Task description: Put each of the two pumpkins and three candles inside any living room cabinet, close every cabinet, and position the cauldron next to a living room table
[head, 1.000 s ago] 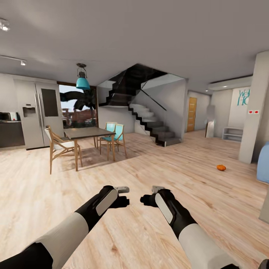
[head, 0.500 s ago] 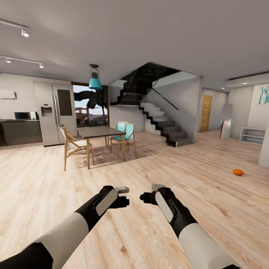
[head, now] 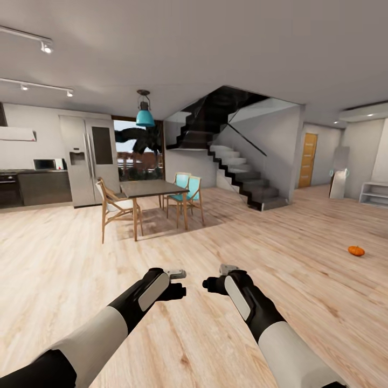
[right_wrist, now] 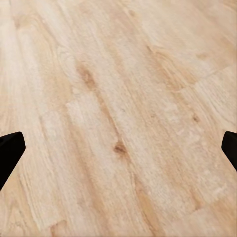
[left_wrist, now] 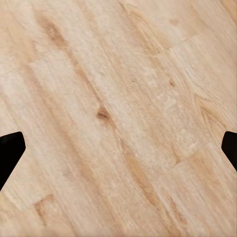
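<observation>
One small orange pumpkin (head: 355, 250) lies on the bare wooden floor at the right, well ahead of my right arm. Both arms are held low in front of me over the floor. My left gripper (head: 173, 290) and right gripper (head: 214, 285) hang close together, far from the pumpkin. In the left wrist view the left gripper (left_wrist: 118, 153) is open, its dark fingertips (left_wrist: 10, 150) at the picture's edges with only floorboards between. The right gripper (right_wrist: 118, 150) is open the same way over bare boards. The candles, cabinet, cauldron and living-room table are out of view.
A dining table (head: 153, 188) with wooden and teal chairs stands ahead to the left, a steel fridge (head: 89, 161) and kitchen counter (head: 43, 186) behind it. A dark staircase (head: 242, 180) rises in the middle. A white open shelf (head: 374, 193) sits far right.
The camera has turned to the left, so the whole room, pumpkin included, has slid right in the picture. Both arms keep the same pose with grippers open.
</observation>
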Controlling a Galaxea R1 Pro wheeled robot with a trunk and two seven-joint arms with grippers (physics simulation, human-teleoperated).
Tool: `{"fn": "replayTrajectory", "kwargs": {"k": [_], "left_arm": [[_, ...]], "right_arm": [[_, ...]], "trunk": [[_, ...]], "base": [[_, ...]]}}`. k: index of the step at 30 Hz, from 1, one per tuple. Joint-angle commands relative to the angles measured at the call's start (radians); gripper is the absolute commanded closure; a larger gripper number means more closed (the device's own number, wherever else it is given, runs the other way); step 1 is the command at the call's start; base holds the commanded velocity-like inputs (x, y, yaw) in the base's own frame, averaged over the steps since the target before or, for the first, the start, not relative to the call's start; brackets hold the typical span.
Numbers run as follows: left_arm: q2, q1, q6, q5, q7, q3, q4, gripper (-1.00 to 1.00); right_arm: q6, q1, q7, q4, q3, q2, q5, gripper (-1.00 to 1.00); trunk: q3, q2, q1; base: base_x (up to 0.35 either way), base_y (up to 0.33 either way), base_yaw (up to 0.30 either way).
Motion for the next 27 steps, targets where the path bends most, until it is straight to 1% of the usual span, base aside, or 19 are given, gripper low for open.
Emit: {"fn": "replayTrajectory", "kwargs": {"k": [1,27], "left_arm": [[0.001,-0.001,0.000,0.011,0.010,-0.004,-0.001,-1.00],[0.001,-0.001,0.000,0.009,0.013,-0.004,-0.001,-1.00]], "right_arm": [[0.002,-0.001,-0.010,-0.001,0.002,0.000,-0.010,-1.00],[0.004,-0.001,-0.010,0.000,0.003,-0.001,-0.011,-1.00]], "trunk": [[0.000,0.007,-0.004],[0.039,0.189,-0.104]], "base": [[0.000,0.000,0.012],[0.000,0.000,0.001]]}}
